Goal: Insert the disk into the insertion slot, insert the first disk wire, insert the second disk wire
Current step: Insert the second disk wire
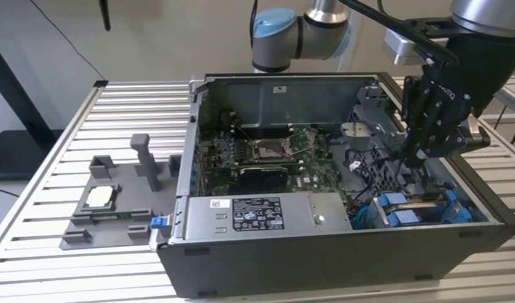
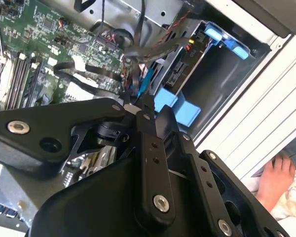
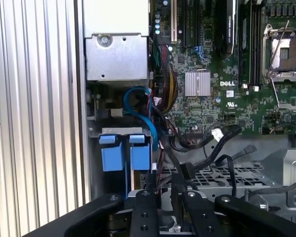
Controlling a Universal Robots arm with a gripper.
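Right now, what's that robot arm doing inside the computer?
A robot arm's gripper is reaching into an open desktop computer case. The disk, with its blue carrier tabs, already sits in the insertion slot at the case's corner. The gripper hangs just beside it, among a blue cable and black wires near the motherboard.

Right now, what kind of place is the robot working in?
Probably a robotics lab bench: an open computer case sits on a slatted metal table, a grey fixture tray beside it.
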